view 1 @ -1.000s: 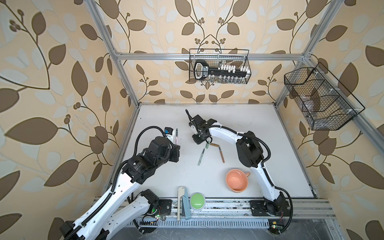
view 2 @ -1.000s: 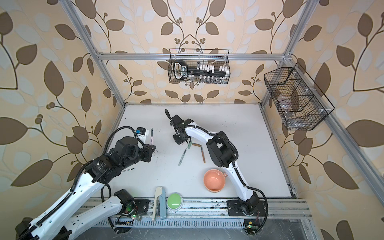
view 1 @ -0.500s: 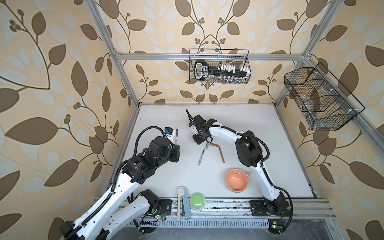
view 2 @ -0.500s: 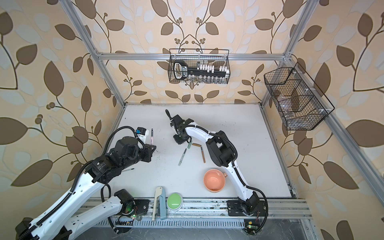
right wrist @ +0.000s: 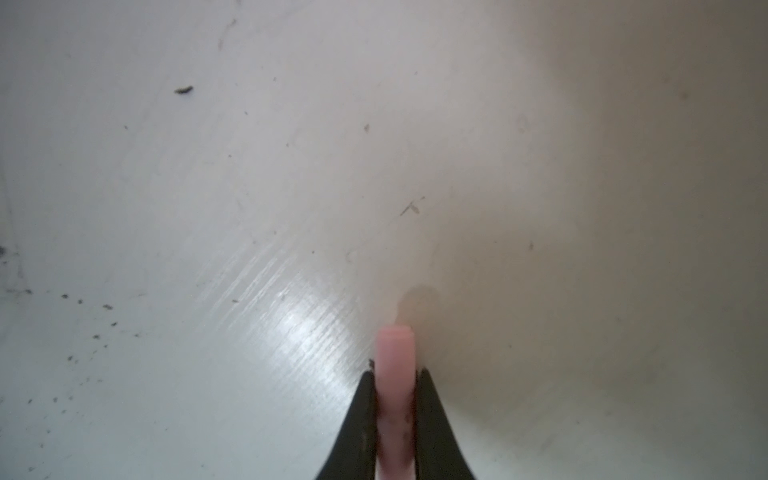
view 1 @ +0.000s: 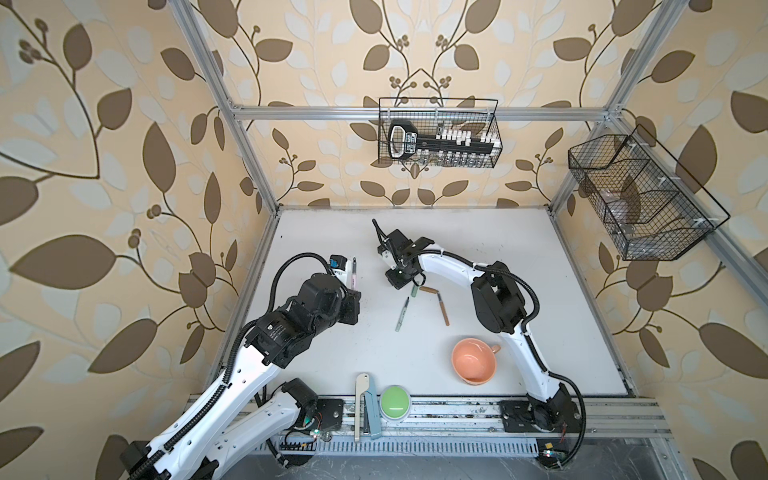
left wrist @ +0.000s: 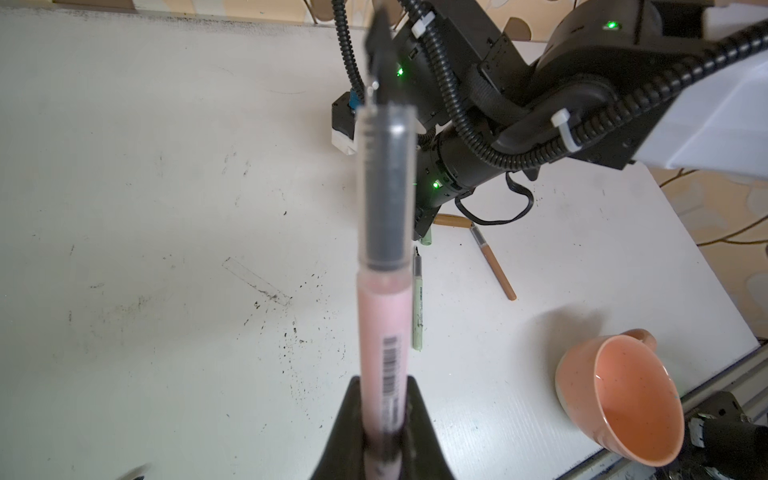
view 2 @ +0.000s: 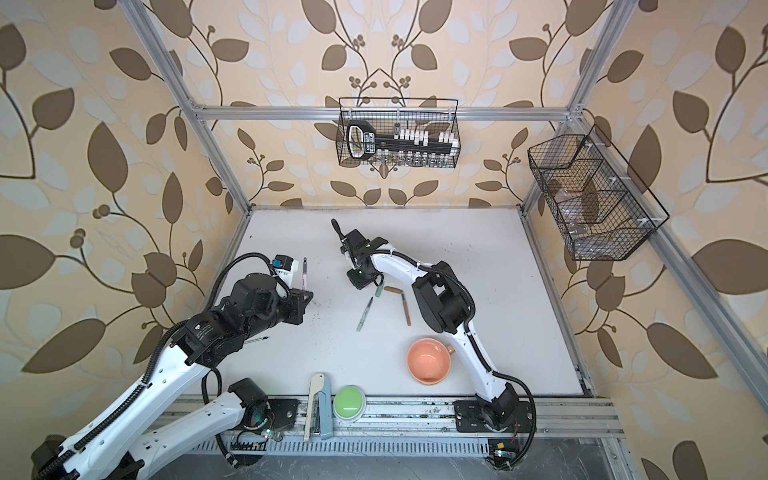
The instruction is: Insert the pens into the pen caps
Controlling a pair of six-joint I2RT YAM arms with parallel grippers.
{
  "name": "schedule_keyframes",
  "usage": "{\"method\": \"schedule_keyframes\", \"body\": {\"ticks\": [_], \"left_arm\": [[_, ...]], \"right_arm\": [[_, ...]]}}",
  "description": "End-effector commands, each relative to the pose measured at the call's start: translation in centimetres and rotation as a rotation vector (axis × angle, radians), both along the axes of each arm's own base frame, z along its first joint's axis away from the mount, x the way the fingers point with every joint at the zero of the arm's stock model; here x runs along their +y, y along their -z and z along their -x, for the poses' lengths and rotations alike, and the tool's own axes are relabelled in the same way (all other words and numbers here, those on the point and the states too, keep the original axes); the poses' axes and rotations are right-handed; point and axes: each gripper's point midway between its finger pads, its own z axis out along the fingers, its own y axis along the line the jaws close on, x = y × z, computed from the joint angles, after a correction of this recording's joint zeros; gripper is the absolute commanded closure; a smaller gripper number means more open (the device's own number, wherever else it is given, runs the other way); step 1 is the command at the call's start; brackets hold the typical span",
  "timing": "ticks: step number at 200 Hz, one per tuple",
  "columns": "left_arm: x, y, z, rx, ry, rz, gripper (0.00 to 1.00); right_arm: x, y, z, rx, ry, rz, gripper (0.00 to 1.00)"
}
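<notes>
The slim pale pink marker pen (left wrist: 384,316) is clamped in my left gripper (left wrist: 382,384), dark tip pointing away from the wrist. It is held above the white tabletop (left wrist: 166,208) on the left side. Its short pale pink plastic cap (right wrist: 395,347) is pinched tight in my right gripper (right wrist: 396,374), low over the table and well apart from the pen.

I judge the step is mating the two. I cannot tell which end of the cap is open, so I'd check that first. Then I'd line up both axes and press slowly so neither slips.

The grey-green pen (view 1: 402,313), pale green cap (view 1: 414,290), tan-brown pen (view 1: 443,309) and tan-brown cap (view 1: 428,289) lie loose between the arms.
</notes>
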Motion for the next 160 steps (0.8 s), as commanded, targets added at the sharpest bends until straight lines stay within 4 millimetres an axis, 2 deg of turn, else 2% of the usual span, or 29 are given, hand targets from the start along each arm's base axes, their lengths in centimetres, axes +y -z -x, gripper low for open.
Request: {"method": "schedule_keyframes", "body": {"ticks": [1, 20, 43, 72, 93, 104, 132, 160], "left_arm": [[-1.5, 0.4, -0.1, 0.003, 0.041, 0.066, 0.94], [-2.7, 1.5, -0.3, 0.021, 0.084, 0.079, 0.93], [-3.8, 3.0, -0.5, 0.035, 0.123, 0.065, 0.95], [-4.3, 4.6, -0.8, 0.045, 0.140, 0.045, 0.95], [-5.3, 5.0, -0.6, 0.043, 0.187, 0.054, 0.96], [-5.9, 5.4, -0.4, 0.032, 0.210, 0.054, 0.95], [-7.4, 5.9, -0.4, -0.013, 0.243, 0.032, 0.95], [-8.9, 6.0, -0.6, -0.044, 0.282, -0.019, 0.96]], "right_arm": [[-0.3, -3.3, 0.6, -0.004, -0.010, -0.063, 0.86], [-0.6, -4.7, 1.0, 0.007, 0.004, -0.141, 0.86], [-1.8, -6.0, 1.3, 0.008, 0.041, -0.204, 0.86], [-4.1, -6.3, 1.5, -0.006, 0.093, -0.212, 0.87], [-4.6, -6.2, 2.1, 0.019, 0.106, -0.243, 0.88], [-4.6, -6.9, 2.5, 0.030, 0.112, -0.295, 0.88], [-4.7, -10.1, 3.0, 0.005, 0.133, -0.436, 0.89], [-5.8, -13.5, 3.8, -0.049, 0.187, -0.622, 0.89]]}}
